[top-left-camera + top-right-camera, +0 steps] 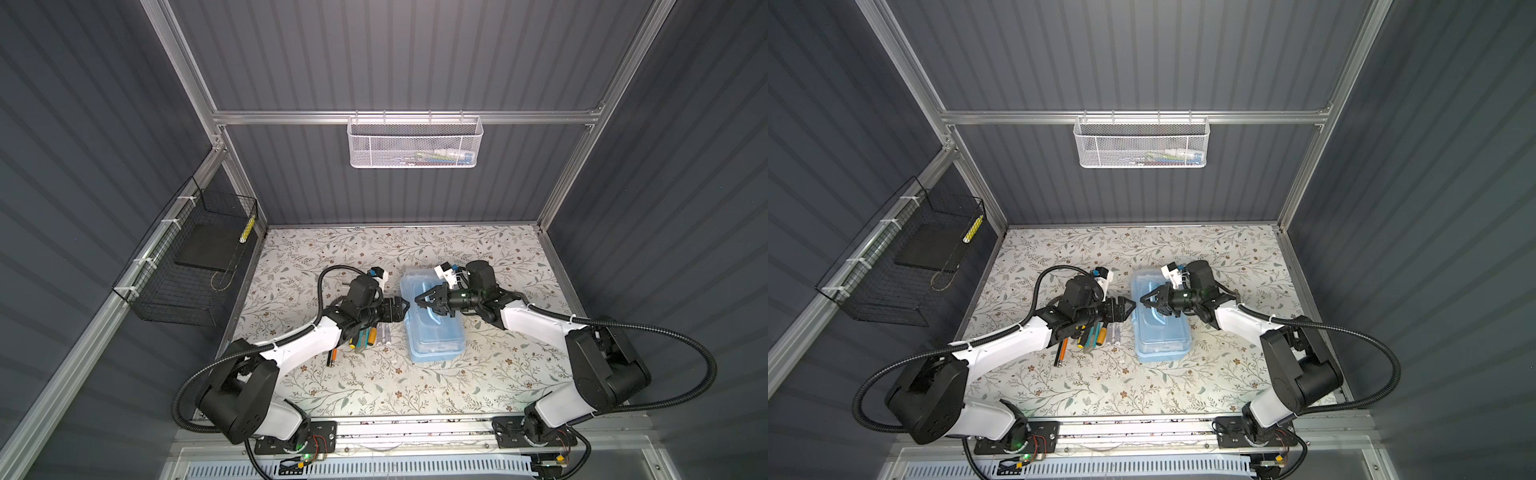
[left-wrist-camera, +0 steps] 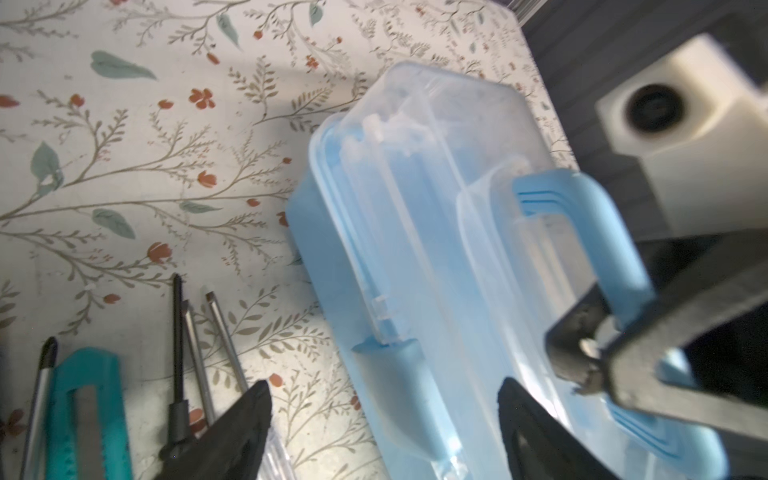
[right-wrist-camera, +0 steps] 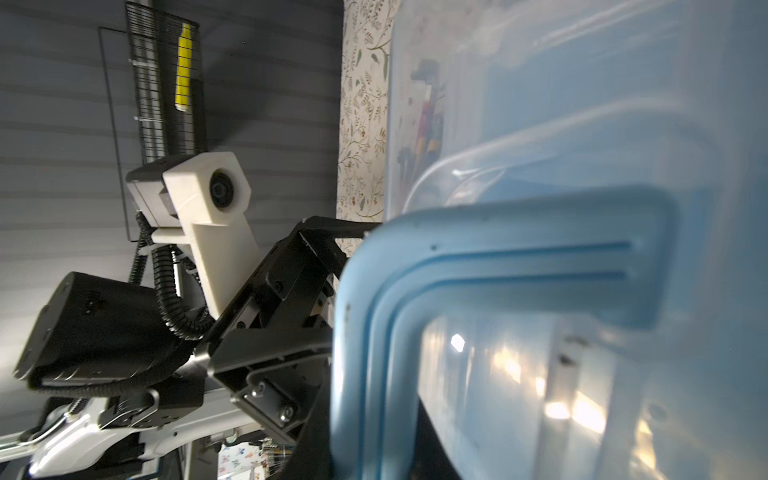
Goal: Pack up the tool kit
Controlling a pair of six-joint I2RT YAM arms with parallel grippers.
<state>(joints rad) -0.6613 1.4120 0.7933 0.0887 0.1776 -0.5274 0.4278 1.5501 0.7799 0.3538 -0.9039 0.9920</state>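
1. far left, on the side wall: black wire basket [image 1: 183, 270], with a dark flat slab [image 1: 203, 249] inside.
2. on the floral table [image 1: 374, 386], partly under the left forearm: loose tools in a row, namely a teal utility knife [image 2: 87, 407], screwdrivers [image 2: 199, 365] and a black-shafted tool [image 2: 178, 332]. all outside the box, just beside its left long side.
3. left gripper [image 1: 407, 311] at that same long side of the box, jaws spread wide and holding nothing. in the left wrist view, black fingers [image 2: 249, 419] on either side of the blue side latch [image 2: 399, 374]; touching it or not, cannot tell.
4. middle of the table: light-blue tool box [image 1: 436, 349], flat on its base, clear lid [image 2: 436, 187] down on it.
5. on top of the lid: blue handle [image 2: 602, 232], swung up off the lid.
6. right gripper [image 1: 420, 301] reaching in over the lid from the right, jaws pinched together on the blue handle.
7. higher up on the back wall: white mesh basket [image 1: 415, 145], well apart from both arms.
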